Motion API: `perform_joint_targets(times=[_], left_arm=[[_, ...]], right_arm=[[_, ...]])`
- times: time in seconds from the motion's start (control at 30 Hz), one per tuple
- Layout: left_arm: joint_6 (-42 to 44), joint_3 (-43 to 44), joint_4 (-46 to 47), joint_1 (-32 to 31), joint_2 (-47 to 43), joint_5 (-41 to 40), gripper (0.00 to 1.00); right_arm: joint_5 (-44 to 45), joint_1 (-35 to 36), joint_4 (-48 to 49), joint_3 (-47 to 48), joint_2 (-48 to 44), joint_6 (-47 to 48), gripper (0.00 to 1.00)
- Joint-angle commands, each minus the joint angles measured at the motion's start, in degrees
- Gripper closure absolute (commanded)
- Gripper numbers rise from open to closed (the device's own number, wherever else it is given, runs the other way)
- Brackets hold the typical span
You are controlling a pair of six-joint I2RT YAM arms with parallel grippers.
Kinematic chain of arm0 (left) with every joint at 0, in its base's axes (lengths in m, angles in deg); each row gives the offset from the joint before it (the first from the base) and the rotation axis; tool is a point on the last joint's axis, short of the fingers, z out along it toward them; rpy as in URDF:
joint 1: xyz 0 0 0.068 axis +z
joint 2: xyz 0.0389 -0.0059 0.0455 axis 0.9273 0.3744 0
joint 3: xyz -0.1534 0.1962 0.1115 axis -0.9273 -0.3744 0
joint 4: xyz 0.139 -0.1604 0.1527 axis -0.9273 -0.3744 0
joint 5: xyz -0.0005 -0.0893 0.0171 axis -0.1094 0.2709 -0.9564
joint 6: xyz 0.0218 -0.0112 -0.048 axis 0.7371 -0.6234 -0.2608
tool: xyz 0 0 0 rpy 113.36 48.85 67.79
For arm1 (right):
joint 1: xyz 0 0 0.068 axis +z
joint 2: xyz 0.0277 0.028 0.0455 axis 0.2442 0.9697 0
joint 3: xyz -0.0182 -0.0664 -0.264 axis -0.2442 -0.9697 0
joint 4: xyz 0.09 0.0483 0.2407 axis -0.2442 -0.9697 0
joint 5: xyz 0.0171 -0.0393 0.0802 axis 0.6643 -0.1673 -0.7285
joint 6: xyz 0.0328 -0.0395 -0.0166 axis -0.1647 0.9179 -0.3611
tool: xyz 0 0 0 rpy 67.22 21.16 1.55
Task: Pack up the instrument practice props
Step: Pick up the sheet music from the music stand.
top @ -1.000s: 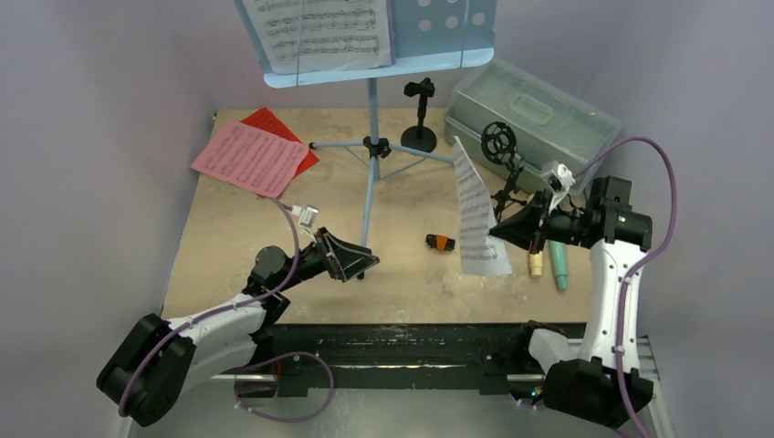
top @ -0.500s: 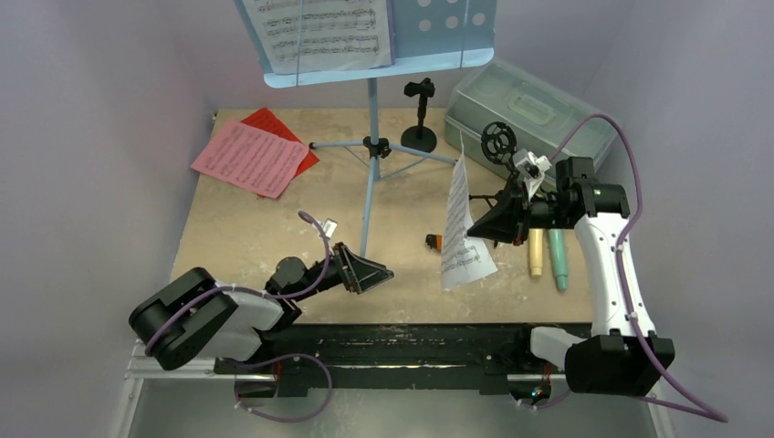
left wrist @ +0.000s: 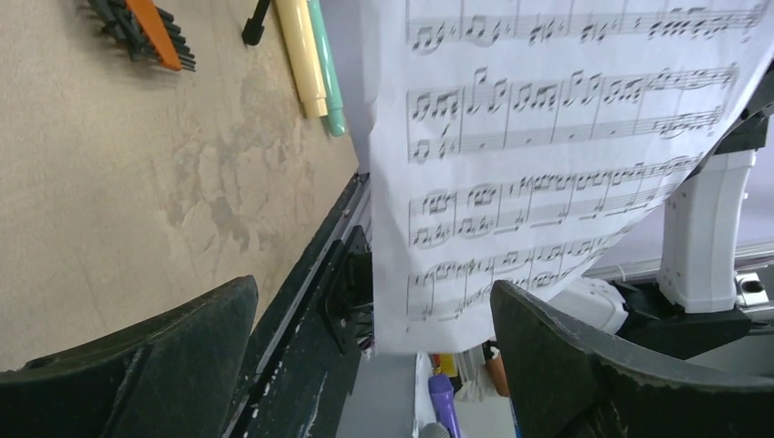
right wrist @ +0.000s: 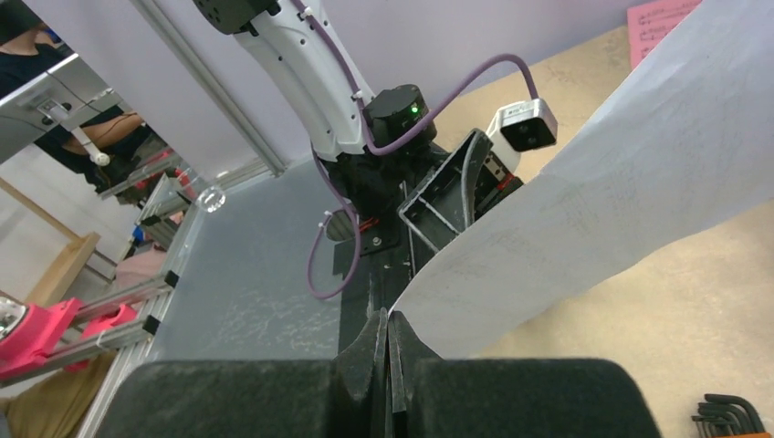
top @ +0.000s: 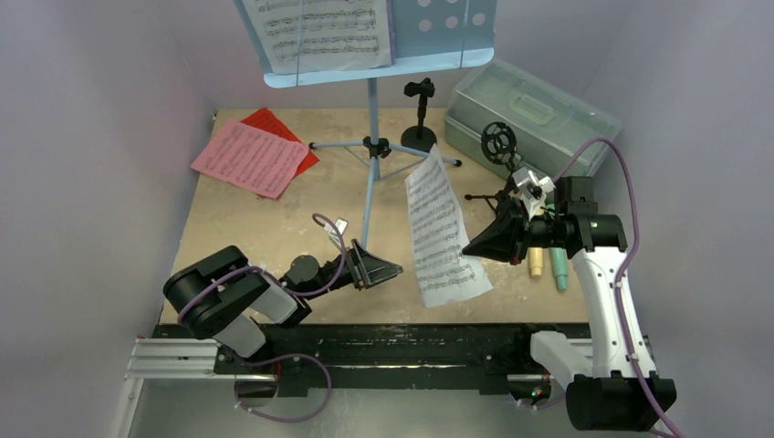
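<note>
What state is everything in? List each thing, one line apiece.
Right end effector: shut on white page.
White page: held in the air by one edge.
Left end effector: open, empty.
Music rack: standing upright, sheet on it.
Red pages: lying flat on table.
Toy microphones: lying side by side on table.
Mic holder: upright.
Plastic case: lid closed.

Pale lavender walls are enclosing the beige, mottled table on the left, far and right sides. A black rail is running along its near edge. Soft, even light is falling across the tabletop, casting faint shadows.
</note>
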Motion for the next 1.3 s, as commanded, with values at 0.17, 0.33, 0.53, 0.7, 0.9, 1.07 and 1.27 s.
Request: perform_joint_targets(times=[0.17, 0.33, 0.53, 0.7, 0.9, 1.07, 1.27], left_arm=[[-0.38, 5.92, 19.5, -1.0, 0.78, -1.87, 0.0], [-0.86, 11.51, 19.52, -2.3, 3.02, -2.86, 0.0], [-3.44, 12.79, 19.51, -2.43, 8.47, -5.82, 0.0], [-6.46, 12.99, 19.57, -2.6, 13.15, -6.92, 0.0], [-7.37, 17.75, 19.59, -2.95, 11.97, -4.93, 0.0], [-9.12, 20.29, 19.6, -3.06, 10.57, -4.32, 0.0], [-9.93, 21.18, 19.63, -3.22, 8.64, -5.29, 0.01]], right_arm=[[-4.03, 0.15, 11.83, -2.89, -1.79, -11.6, 1.0], [-3.74, 0.15, 14.41, -4.1, -1.71, -14.06, 1.0], [-4.39, 0.15, 11.99, -1.63, -1.79, -12.39, 1.0], [-5.72, 0.15, 7.1, 1.31, -1.32, -8.77, 1.0], [-5.71, 0.15, 6.65, 1.6, -1.42, -8.66, 1.0], [-5.78, 0.07, 5.9, 2.74, -1.62, -8.76, 1.0], [-5.75, 0.07, 5.2, 4.05, -1.68, -8.74, 1.0]])
